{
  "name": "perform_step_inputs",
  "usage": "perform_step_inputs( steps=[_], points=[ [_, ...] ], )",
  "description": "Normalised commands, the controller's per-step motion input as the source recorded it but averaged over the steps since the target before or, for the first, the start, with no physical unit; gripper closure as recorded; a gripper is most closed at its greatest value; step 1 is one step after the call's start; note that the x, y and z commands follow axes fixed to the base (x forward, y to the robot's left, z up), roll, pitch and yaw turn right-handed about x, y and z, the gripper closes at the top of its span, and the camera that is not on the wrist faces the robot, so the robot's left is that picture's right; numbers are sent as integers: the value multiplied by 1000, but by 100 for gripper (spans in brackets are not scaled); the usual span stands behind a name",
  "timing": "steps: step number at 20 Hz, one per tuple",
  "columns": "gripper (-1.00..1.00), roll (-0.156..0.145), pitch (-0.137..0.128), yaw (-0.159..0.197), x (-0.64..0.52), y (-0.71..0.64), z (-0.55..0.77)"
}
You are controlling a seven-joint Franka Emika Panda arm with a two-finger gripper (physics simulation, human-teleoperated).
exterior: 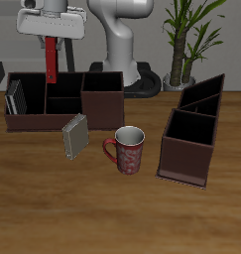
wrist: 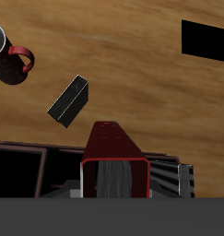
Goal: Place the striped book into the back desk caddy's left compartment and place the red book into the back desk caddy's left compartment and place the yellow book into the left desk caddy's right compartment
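My gripper [exterior: 53,38] is shut on the red book [exterior: 52,62], which hangs upright over the back desk caddy [exterior: 102,107], close above its rim. In the wrist view the red book [wrist: 113,159] fills the middle, with the caddy's dark compartments below it. The striped book [exterior: 13,96] stands in the end compartment of that caddy, and the striped book [wrist: 169,178] shows just beside the red one. The yellow book [exterior: 75,135], dull and greyish, stands on the table in front of the caddy, with nothing touching the yellow book [wrist: 69,100]. The left desk caddy [exterior: 181,159] stands apart, its compartments empty.
A red patterned mug [exterior: 127,149] stands on the table between the two caddies, close to the standing yellow book; the mug [wrist: 5,53] is also in the wrist view. A potted plant [exterior: 181,45] and the robot's base [exterior: 120,45] are at the back.
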Motion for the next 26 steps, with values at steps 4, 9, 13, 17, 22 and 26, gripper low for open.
perform_step_inputs(
  steps=[4, 9, 13, 17, 22, 26],
  points=[
    [100, -43, 12, -5, -202, -212, -74],
    [100, -29, 27, -29, -179, -253, -126],
    [100, 54, 69, -47, -89, -150, -91],
    [100, 19, 48, -98, -38, -204, -98],
    [100, 101, 104, -29, 73, -280, -11],
    [100, -10, 66, -30, 75, -305, 90]
  ],
)
